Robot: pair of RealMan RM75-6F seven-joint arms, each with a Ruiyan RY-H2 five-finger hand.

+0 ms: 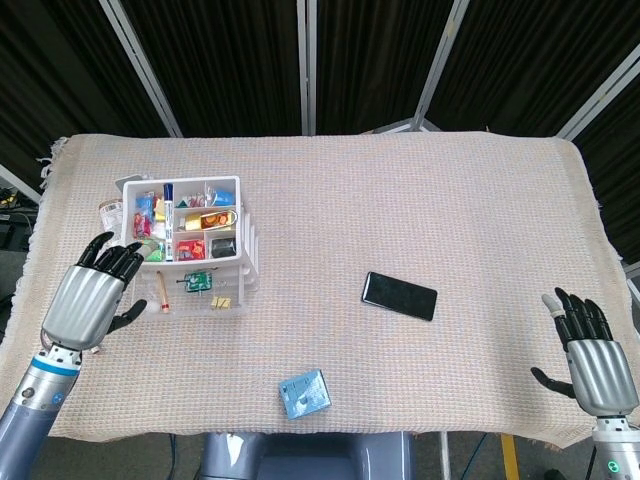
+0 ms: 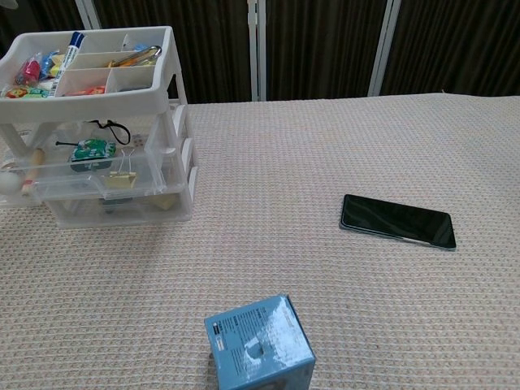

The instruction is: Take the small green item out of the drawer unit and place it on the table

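A white drawer unit (image 1: 243,232) (image 2: 175,122) stands at the table's left, its top tray full of small colourful things. One clear drawer is pulled out toward me, and the small green item (image 1: 196,282) (image 2: 91,149) lies in it beside a yellow binder clip (image 2: 123,175). My left hand (image 1: 92,301) hovers open just left of the pulled-out drawer, fingers spread and pointing away from me. My right hand (image 1: 590,353) is open at the table's near right corner, far from the unit. Only a left fingertip shows in the chest view, at the top left corner.
A black phone (image 1: 399,295) (image 2: 396,220) lies flat right of centre. A small blue box (image 1: 304,393) (image 2: 259,341) sits near the front edge. A wooden stick (image 1: 162,292) lies in the drawer's left part. Woven beige cloth (image 1: 420,200) covers the table.
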